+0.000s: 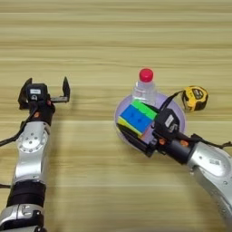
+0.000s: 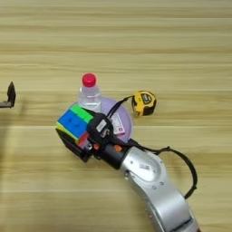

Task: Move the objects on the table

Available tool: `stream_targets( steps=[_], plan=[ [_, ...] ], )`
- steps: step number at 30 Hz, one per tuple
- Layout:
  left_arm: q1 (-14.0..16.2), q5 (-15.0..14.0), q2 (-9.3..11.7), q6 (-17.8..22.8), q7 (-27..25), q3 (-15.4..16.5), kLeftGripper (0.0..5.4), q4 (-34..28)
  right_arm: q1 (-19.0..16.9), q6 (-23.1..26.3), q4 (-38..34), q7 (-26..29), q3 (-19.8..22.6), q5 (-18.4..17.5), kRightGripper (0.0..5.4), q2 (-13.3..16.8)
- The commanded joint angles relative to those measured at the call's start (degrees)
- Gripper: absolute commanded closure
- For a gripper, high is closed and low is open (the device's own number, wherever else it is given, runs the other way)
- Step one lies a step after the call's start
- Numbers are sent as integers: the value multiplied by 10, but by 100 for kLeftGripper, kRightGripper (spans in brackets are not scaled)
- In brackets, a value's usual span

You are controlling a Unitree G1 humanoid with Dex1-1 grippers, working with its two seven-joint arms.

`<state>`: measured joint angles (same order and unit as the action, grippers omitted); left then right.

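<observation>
My right gripper (image 1: 137, 126) is shut on the puzzle cube (image 1: 135, 118), which shows blue, green and yellow faces. It holds the cube over the near left part of a purple plate (image 1: 177, 116). A clear water bottle (image 1: 145, 89) with a red cap stands upright on the plate just behind the cube. To the right of the plate lies the yellow-and-black tape measure (image 1: 195, 98), and its black strap (image 2: 118, 106) reaches onto the plate. Far to the left my left gripper (image 1: 44, 92) rests open and holds nothing.
The light wood-grain table (image 1: 113, 41) fills both views. A small pink-and-white tag (image 2: 118, 127) lies on the plate by the strap. My right forearm (image 2: 149, 174) crosses the near right of the table, with a black cable looping beside it.
</observation>
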<state>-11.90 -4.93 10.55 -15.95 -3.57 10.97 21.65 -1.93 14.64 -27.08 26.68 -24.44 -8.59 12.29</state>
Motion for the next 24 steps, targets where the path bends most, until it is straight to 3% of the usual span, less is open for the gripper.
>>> stream_targets(
  steps=[1,8,17,24],
  plan=[
    [4,6,1,6,2,-3,0,0,44,4,51,-16,-41,29,202,-43],
    [4,7,-2,5,5,-3,0,1,99,-10,148,-32,-94,73,203,-103],
    [7,7,-2,4,6,-2,0,-3,167,-49,330,-63,-111,125,203,-169],
    [10,7,-3,5,6,-3,0,-6,210,-88,465,-89,-101,135,203,-207]
  ],
)
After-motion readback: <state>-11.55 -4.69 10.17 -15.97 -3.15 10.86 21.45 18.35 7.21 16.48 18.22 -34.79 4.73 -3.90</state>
